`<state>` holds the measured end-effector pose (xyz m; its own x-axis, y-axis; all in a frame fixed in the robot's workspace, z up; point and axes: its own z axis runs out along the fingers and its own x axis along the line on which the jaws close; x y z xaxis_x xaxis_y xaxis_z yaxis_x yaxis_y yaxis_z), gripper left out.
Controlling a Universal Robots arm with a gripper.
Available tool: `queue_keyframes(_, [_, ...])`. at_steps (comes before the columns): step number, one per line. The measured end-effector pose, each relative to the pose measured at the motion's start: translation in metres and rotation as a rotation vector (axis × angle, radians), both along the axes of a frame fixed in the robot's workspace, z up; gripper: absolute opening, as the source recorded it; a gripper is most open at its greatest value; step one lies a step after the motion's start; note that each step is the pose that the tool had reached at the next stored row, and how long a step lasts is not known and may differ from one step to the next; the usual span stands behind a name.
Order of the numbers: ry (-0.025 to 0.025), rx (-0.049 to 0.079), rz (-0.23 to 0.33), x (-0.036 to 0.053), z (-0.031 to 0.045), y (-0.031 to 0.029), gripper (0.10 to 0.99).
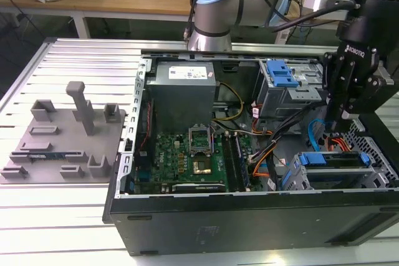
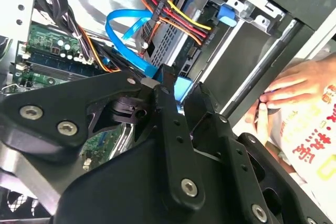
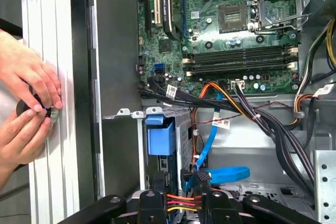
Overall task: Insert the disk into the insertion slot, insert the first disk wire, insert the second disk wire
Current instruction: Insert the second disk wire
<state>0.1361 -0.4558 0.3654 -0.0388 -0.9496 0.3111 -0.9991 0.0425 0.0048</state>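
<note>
The disk (image 1: 333,165) already sits inside the insertion slot (image 1: 374,175), the grey perforated cage at the near corner of the open computer case (image 1: 249,216), on the exterior view's right. Its bright blue carrier shows at the mouth of the cage.

The gripper (image 1: 345,116) hangs just above the back of this cage, among the cables. In the second wrist view its two black fingers (image 2: 170,114) stand close together with a blue connector (image 2: 181,87) at their tips. It looks as if they pinch this connector, but I cannot tell it for sure.

The blue flat wire (image 3: 226,174) makes a loop beside the cage, and a bundle of red, yellow and orange wires (image 3: 181,200) goes to the back of the disk.

I judge the wire soft and springy (it will want to bend away), while its plastic plug is small, stiff and rather delicate. The plug body is the good place to hold, not the cable.

A person's hands (image 3: 26,108) rest on the table rail outside the case.
</note>
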Motion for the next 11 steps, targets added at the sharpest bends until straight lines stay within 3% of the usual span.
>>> queue_keyframes(6, [-0.0004, -0.002, 0.010, -0.0046, -0.0026, 0.0037, 0.357])
queue_keyframes(7, [-0.0004, -0.002, 0.011, -0.0046, -0.0028, 0.0038, 0.345])
queue_keyframes(8, [-0.0004, -0.002, 0.011, -0.0045, -0.0028, 0.0038, 0.271])
queue_keyframes(11, [-0.0005, -0.002, 0.012, -0.0042, -0.0033, 0.0039, 0.271])
